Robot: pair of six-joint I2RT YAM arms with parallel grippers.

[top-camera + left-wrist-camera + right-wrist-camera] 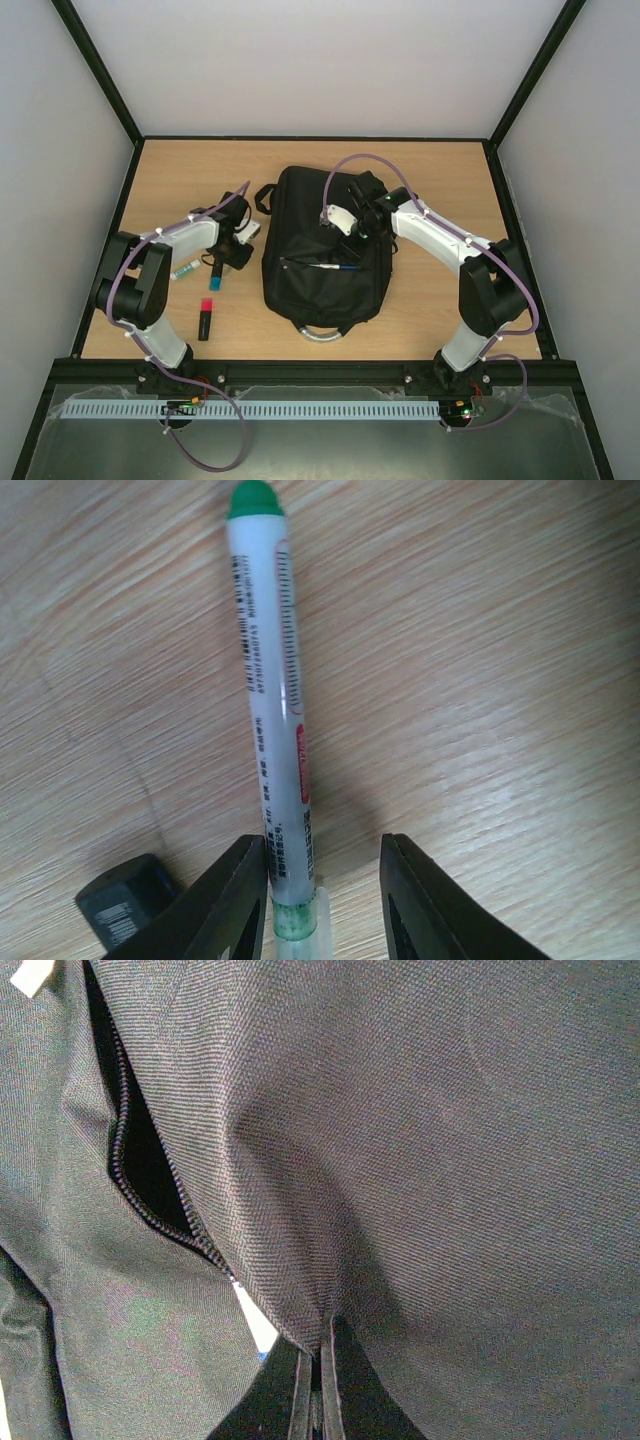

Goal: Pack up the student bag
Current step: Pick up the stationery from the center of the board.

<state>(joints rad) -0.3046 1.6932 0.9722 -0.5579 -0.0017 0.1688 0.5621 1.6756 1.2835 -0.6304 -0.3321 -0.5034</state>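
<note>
At the centre of the worktop (440, 180) the student bag (325, 270) lies flat, its silver-grey handle loop at 6 o'clock, toward the arm bases. The right arm (430, 232) rises from its base at the bag's 4 o'clock, bends at the elbow and stretches its forearm toward 10 o'clock, so the wrist hangs over the bag's upper half. The right jaws are clenched on a ridge of the bag's black fabric, just beside an unzipped pocket mouth whose zip teeth show. The left arm (150, 280) folds up from its base, then runs its forearm toward 3 o'clock, ending at the bag's 9 o'clock, just off its side. The left jaws stand apart, released, low over the wood, with a white pen (275, 700) lying between them. In the wrist view its green cap points to 12 o'clock, and its barrel sits against one finger (235, 900) and clear of the other. A red-and-black marker (205, 318) lies at the bag's 8 o'clock.
</note>
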